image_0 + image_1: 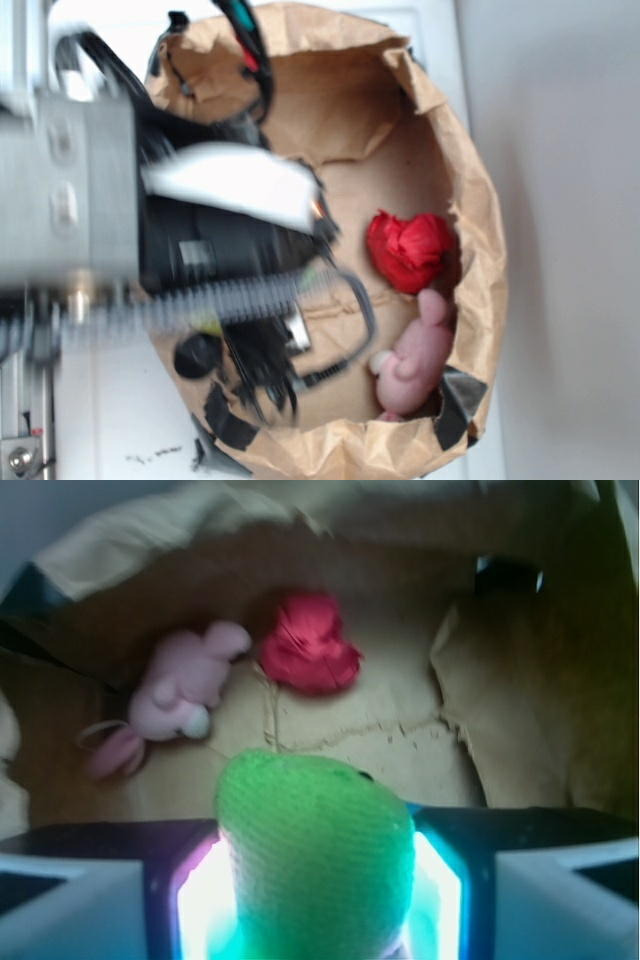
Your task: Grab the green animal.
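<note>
Hand [315, 900]: seen from the wrist view, its two pale fingers [70, 900] at the frame's lower corners, lit pads glowing on either inner side, closed in on the green animal [315, 850], which fills the gap between them. Green animal: lime-green knit plush, rounded, wedged between the pads and touching both; its long axis runs straight out from the hand, the rounded end projecting past the fingertips toward the bag floor. Relation governing the next move: the toy lies directly in the hand, not to either side, so what remains is judged to be keeping the grip and lifting clear. In the exterior view the arm [210, 260] reaches in over the left rim of the paper bag [480, 200], motion-blurred, cables trailing; the toy is not discernible there, hidden by the arm. Paper bag: brown, crumpled walls rolled down, floor creased. Pink plush [180, 695]: lying on the bag floor against the wall, well apart from the hand. Red cloth ball [310, 645]: just beside the pink plush, also on the bag floor, clear of the hand. Tabletop [560, 300]: pale, beneath the bag.
</note>
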